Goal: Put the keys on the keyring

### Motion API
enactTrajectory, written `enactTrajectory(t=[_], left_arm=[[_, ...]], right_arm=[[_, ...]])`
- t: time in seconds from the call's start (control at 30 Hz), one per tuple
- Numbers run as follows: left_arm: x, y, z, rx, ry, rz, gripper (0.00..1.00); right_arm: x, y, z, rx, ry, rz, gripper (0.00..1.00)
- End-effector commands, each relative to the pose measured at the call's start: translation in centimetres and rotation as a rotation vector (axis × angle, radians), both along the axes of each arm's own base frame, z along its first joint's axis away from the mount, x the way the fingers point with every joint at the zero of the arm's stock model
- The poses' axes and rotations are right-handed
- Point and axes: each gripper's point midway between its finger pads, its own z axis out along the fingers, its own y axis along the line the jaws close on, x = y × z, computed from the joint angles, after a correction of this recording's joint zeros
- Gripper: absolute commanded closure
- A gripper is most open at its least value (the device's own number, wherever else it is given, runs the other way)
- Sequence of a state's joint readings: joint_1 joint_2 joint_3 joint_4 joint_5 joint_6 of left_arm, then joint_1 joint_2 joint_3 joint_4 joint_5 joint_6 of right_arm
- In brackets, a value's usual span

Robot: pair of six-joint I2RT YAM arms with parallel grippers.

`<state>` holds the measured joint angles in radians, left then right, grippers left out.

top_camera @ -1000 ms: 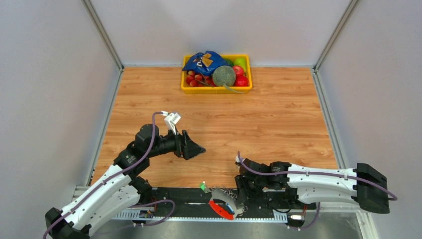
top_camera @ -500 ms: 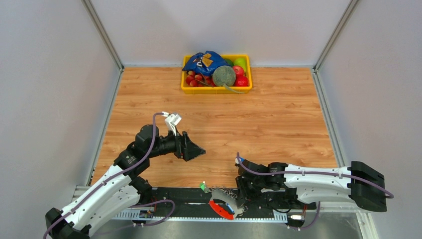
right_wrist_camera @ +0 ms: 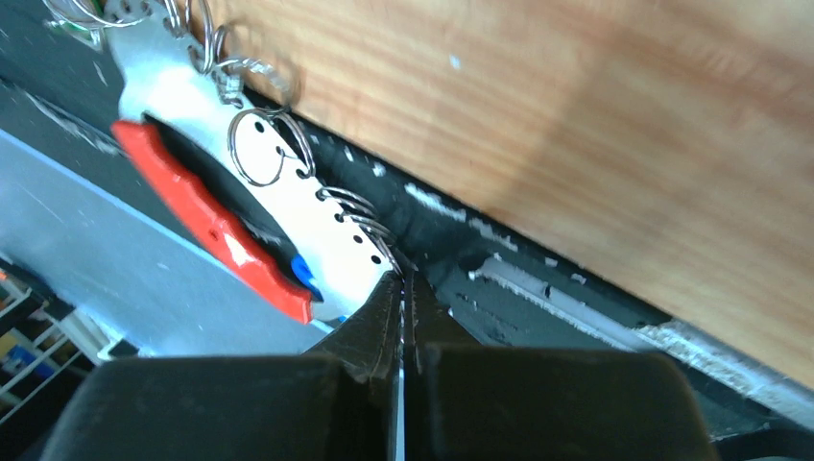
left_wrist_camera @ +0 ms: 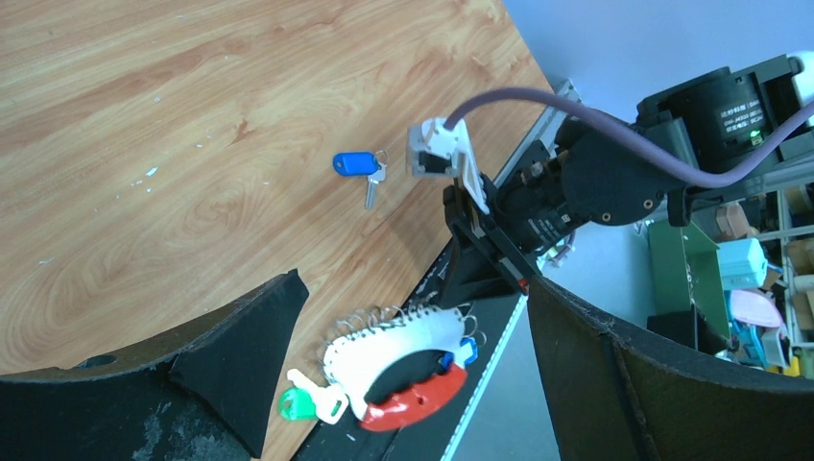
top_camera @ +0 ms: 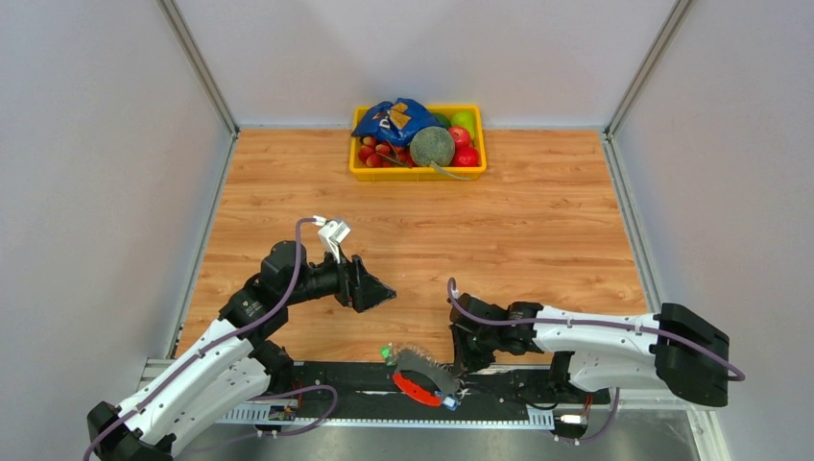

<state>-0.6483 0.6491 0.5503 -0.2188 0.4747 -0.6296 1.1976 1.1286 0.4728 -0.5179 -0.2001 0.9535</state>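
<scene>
The keyring (top_camera: 420, 370), a silvery-white strip with wire rings and a red clip (top_camera: 411, 389), lies over the table's near edge and the black rail. My right gripper (top_camera: 458, 369) is shut on the strip's right end, with the strip (right_wrist_camera: 288, 206) and red clip (right_wrist_camera: 206, 216) running away from the pinched fingertips (right_wrist_camera: 392, 298). One blue-headed key (left_wrist_camera: 357, 164) lies loose on the wood near the right wrist. Another blue head (left_wrist_camera: 467, 351) sits on the keyring (left_wrist_camera: 403, 351) at the opposite end from the green tag (left_wrist_camera: 299, 404). My left gripper (top_camera: 379, 289) hangs open above the table, holding nothing.
A yellow tray (top_camera: 415, 176) full of toy fruit, a blue bag and a grey ball stands at the back centre. The black rail (top_camera: 326, 376) runs along the near edge. Grey walls close in both sides.
My right gripper has closed on the keyring's end and the arm has shifted left, dragging and tilting the keyring a little left and up. The left arm has barely moved.
</scene>
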Motion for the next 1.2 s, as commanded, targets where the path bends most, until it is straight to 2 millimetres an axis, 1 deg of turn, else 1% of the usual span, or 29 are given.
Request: enactTrajectory(t=[0.0,0.13,0.2,0.27,0.37,0.47,0.63,0.7,0.73,0.83,0.97,1.0,1.03,1.07,1.1,1.17], left_arm=[[-0.3,-0.1,1.1,-0.008,-0.039,-0.026,0.03],[-0.2,0.0,1.2,0.000,-0.040,-0.020,0.03],[-0.2,0.1,1.3,0.002,-0.041,-0.016,0.03],[-0.1,0.1,1.4,0.001,-0.039,-0.012,0.03],[0.1,0.1,1.5,0.005,-0.038,-0.004,0.03],[0.3,0.0,1.5,0.007,-0.035,0.002,0.03],[0.7,-0.1,1.7,0.010,-0.026,0.016,0.03],[0.8,-0.1,1.7,0.010,-0.023,0.022,0.03],[0.8,-0.1,1.7,0.010,-0.019,0.025,0.03],[1.0,-0.2,1.6,0.008,-0.009,0.030,0.03],[1.3,-0.5,1.7,0.003,0.002,0.034,0.03],[1.4,-0.6,1.7,0.002,0.002,0.034,0.03],[1.4,-0.6,1.7,0.001,0.004,0.035,0.03],[1.5,-0.7,1.7,0.001,0.006,0.035,0.03],[1.6,-0.7,1.6,0.000,0.010,0.036,0.03],[1.7,-0.9,1.6,-0.005,0.014,0.035,0.03]], right_arm=[[5.3,3.4,2.9,0.083,-0.194,-0.044,1.00],[8.5,5.0,3.9,0.102,-0.275,-0.067,1.00],[10.1,5.8,4.1,0.109,-0.308,-0.079,1.00],[11.6,6.4,4.1,0.112,-0.343,-0.094,1.00],[14.8,6.4,3.5,0.088,-0.403,-0.140,1.00],[17.7,7.1,3.4,0.094,-0.453,-0.171,1.00],[22.3,8.8,3.8,0.116,-0.515,-0.229,1.00],[23.7,9.5,3.8,0.127,-0.525,-0.248,1.00],[24.5,10.0,4.2,0.131,-0.542,-0.257,1.00],[26.1,10.7,4.5,0.121,-0.574,-0.279,1.00],[27.6,10.7,5.1,0.117,-0.605,-0.319,1.00],[27.8,10.6,5.5,0.115,-0.620,-0.321,0.98],[28.1,10.3,5.8,0.110,-0.638,-0.325,0.91],[28.2,9.9,6.2,0.107,-0.655,-0.328,0.82],[28.4,9.5,6.6,0.103,-0.672,-0.328,0.76],[28.6,8.6,7.2,0.099,-0.691,-0.333,0.69]])
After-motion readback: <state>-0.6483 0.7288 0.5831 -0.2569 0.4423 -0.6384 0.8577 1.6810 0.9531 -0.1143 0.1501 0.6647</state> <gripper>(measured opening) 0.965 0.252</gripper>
